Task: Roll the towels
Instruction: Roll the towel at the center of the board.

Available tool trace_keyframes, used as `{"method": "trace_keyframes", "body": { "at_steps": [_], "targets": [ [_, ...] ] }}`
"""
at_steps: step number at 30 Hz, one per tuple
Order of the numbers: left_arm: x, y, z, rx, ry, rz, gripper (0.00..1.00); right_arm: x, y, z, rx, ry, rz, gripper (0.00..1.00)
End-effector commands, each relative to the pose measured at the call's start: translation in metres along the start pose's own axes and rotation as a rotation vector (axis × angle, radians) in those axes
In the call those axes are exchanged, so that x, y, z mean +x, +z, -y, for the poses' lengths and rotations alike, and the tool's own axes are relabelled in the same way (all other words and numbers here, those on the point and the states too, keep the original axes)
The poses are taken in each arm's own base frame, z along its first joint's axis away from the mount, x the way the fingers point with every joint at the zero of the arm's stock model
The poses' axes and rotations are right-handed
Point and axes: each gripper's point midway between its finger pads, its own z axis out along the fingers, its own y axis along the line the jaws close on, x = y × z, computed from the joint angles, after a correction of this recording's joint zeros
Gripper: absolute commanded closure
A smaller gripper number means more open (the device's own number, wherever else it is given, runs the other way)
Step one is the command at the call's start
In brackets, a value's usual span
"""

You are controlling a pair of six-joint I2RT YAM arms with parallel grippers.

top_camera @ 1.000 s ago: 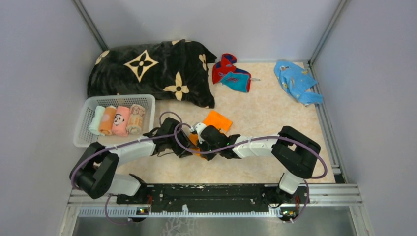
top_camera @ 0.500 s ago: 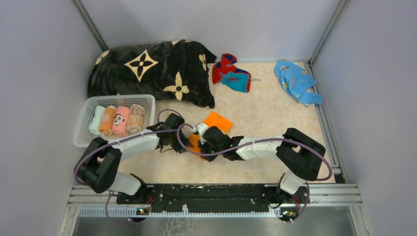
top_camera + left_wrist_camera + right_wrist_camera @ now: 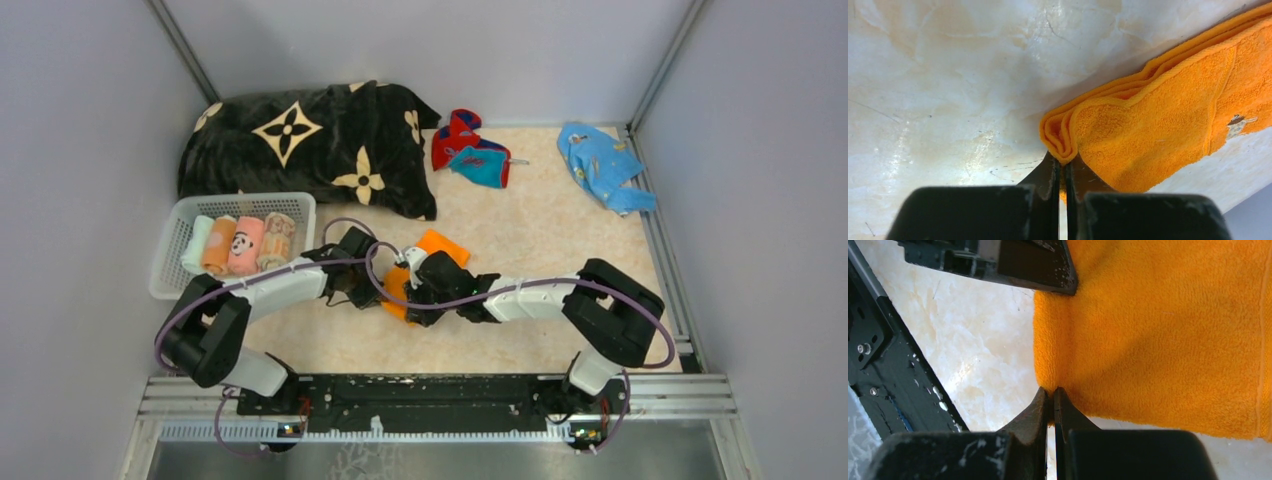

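Observation:
An orange towel (image 3: 440, 247) lies folded mid-table, its near end under both grippers. My left gripper (image 3: 378, 290) is shut on its folded corner (image 3: 1063, 145). My right gripper (image 3: 405, 295) is shut on the same near edge (image 3: 1053, 385), with the left gripper's fingers (image 3: 1038, 270) just beyond it. Several rolled towels (image 3: 240, 245) lie side by side in a white basket (image 3: 170, 262). A red-and-teal printed towel (image 3: 470, 150) lies crumpled at the back.
A large black plush blanket with beige flowers (image 3: 310, 140) lies at the back left, behind the basket. A light blue cloth (image 3: 603, 165) lies crumpled at the back right. Grey walls enclose the table on three sides.
The left gripper has shut on the orange towel's near edge, while the right has kept hold. The visible flat part of the towel has grown shorter.

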Motion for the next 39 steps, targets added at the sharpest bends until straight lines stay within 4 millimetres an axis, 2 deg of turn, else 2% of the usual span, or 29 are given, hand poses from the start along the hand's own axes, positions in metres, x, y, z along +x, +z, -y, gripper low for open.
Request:
{"method": "trace_keyframes", "body": {
  "at_steps": [1,7,11,18,23,26,30,39],
  "targets": [
    [-0.011,0.006,-0.023,-0.115,0.061,0.05,1.0,-0.016,-0.009,-0.011,-0.11,0.062,0.054,1.0],
    [-0.019,-0.008,-0.011,-0.037,0.109,0.09,0.61,-0.013,-0.011,-0.008,-0.212,0.162,0.043,1.0],
    [-0.021,-0.023,-0.003,0.062,0.15,0.123,0.48,-0.012,-0.011,-0.003,-0.289,0.249,0.034,1.0],
    [-0.017,-0.042,-0.007,0.156,0.214,0.149,0.44,0.002,-0.006,0.014,-0.377,0.443,0.0,1.0],
    [-0.006,-0.045,-0.017,0.196,0.237,0.128,0.41,0.009,-0.007,0.031,-0.413,0.579,0.004,1.0],
    [0.003,-0.042,-0.017,0.237,0.252,0.097,0.4,0.014,-0.003,0.035,-0.413,0.616,-0.017,1.0],
    [0.012,-0.037,-0.007,0.304,0.267,0.054,0.4,0.015,0.001,0.036,-0.411,0.627,-0.035,1.0],
    [0.003,-0.015,0.005,0.297,0.238,0.08,0.4,0.01,0.0,0.035,-0.413,0.618,-0.051,1.0]
  ]
}}
